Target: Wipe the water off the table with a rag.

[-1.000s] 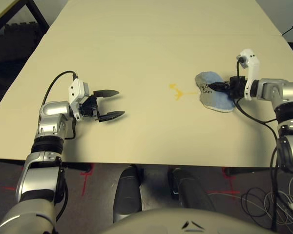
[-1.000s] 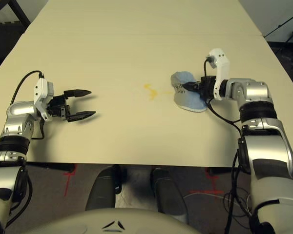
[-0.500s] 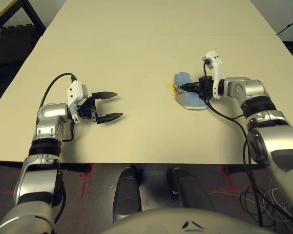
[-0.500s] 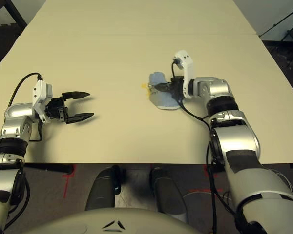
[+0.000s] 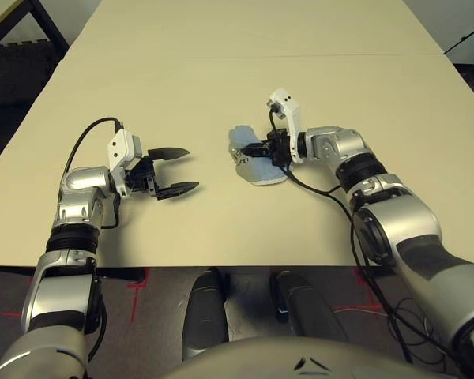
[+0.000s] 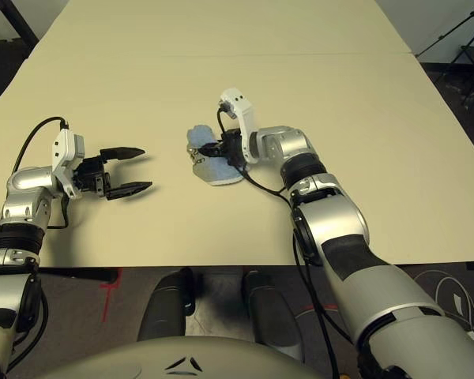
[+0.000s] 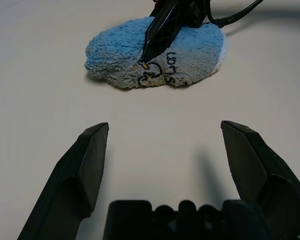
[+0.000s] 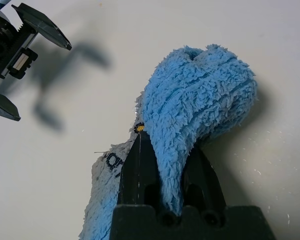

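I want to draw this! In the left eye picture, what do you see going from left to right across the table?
Left gripper, open → rag lying on the table → right gripper, shut on the rag's right part, with its silver arm running off to the right.

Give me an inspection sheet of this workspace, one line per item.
Surface: the table is pale cream, with a faint seam running across its far part.
Job's things: the rag, light blue with dark lettering, lies bunched near the table's middle; no yellow streaks show on the bare tabletop around it.
Clutter: nothing seen.
Grippers: the right gripper is shut on a fold of the rag; the left gripper is open, apart from the rag on its left.
Cables: a black cable loops over the left wrist; another trails from the right wrist.
Surroundings: dark floor with red marks under the near edge.
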